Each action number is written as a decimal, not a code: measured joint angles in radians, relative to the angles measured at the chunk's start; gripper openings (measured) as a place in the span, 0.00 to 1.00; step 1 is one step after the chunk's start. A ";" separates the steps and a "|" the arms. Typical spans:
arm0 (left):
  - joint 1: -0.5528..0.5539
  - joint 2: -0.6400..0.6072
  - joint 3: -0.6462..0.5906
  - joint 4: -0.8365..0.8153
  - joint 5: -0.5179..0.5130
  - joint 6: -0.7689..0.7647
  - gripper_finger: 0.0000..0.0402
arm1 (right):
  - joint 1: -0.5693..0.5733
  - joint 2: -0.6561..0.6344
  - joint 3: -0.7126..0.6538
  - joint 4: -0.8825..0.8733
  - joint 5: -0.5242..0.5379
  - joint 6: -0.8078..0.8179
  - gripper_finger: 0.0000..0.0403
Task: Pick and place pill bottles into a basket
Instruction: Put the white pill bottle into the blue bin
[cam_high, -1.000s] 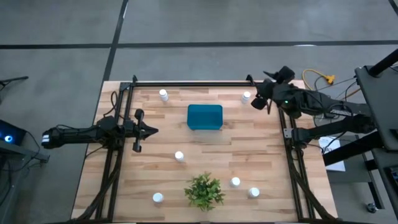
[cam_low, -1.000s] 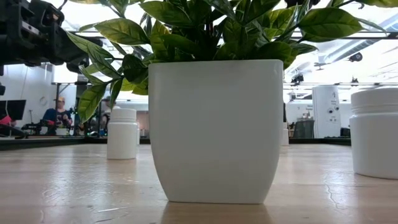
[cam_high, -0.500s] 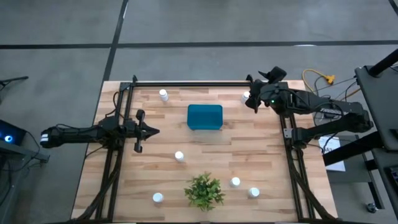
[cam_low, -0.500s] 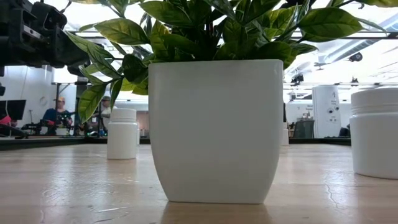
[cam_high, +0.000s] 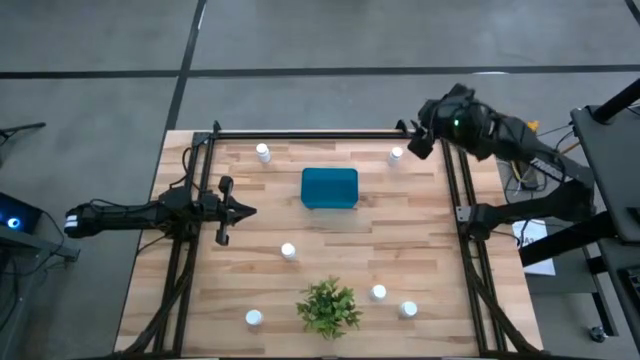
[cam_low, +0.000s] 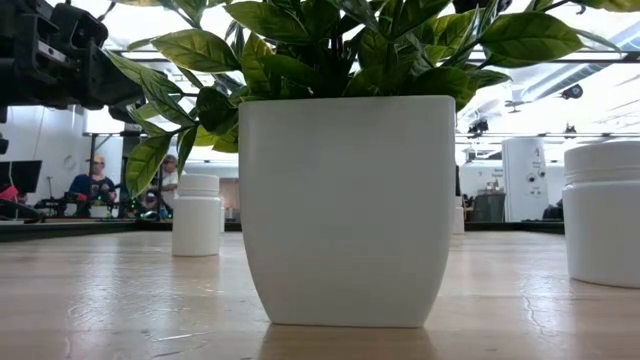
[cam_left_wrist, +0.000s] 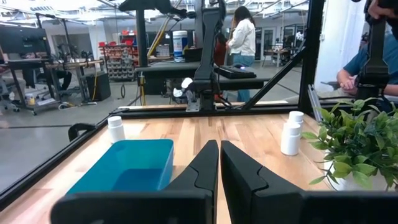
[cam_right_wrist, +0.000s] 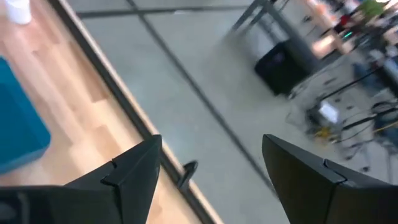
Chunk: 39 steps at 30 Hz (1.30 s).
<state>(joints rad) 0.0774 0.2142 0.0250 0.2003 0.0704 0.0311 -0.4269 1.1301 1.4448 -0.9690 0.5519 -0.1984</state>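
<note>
The right claw (cam_high: 424, 140), fingers spread and empty, hung at the counter's far right corner beside a pill bottle (cam_high: 397, 155), likely lining up a grab, while the left claw (cam_high: 243, 210) waited closed near the left edge.

Six white pill bottles (cam_high: 288, 251) stand upright, scattered — teal basket (cam_high: 329, 188) sits empty mid-table.

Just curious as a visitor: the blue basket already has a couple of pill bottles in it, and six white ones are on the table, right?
Not quite. In the high view, the basket is empty; the left wrist view shows its bare floor too. All six pill bottles stand on the table.
</note>
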 joint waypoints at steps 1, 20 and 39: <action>0.000 0.000 0.000 0.000 0.000 0.000 0.00 | -0.021 0.016 0.032 -0.036 -0.029 0.002 0.66; 0.000 0.006 0.000 -0.002 0.000 0.000 0.00 | -0.176 0.426 0.467 -0.385 -0.361 -0.022 0.65; 0.000 0.006 0.000 -0.009 0.001 0.001 0.00 | -0.255 0.445 0.236 -0.437 -0.475 -0.050 0.63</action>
<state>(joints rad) 0.0772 0.2203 0.0249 0.1913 0.0715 0.0319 -0.6819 1.5749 1.6813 -1.4059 0.0769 -0.2488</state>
